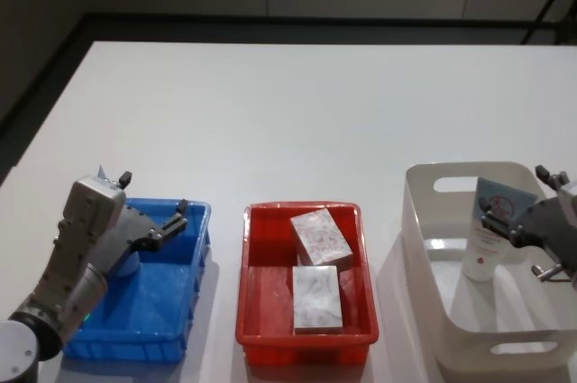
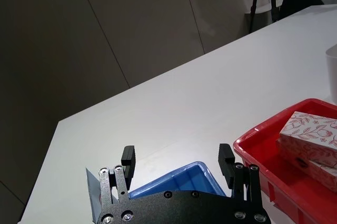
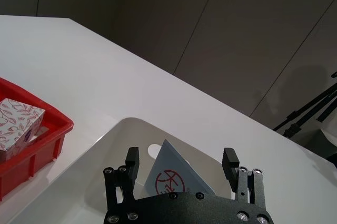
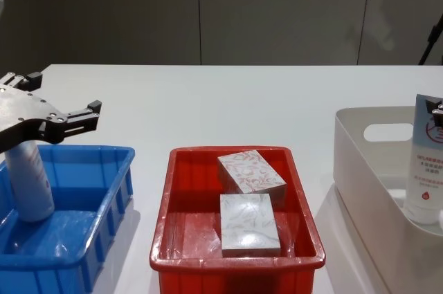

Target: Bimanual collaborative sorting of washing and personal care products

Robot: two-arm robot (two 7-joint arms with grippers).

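Tube, pale blue with a red circled logo, red text and a white cap at the bottom, upright inside the white bin, right of the red tray. Right gripper just above the tube, fingers spread to either side, not clamping it. Whitish red-printed bottle upright in the blue tray, left of the red tray. Left gripper over the blue tray, above the bottle, released and spread wide. Two patterned boxes flat within the red tray.
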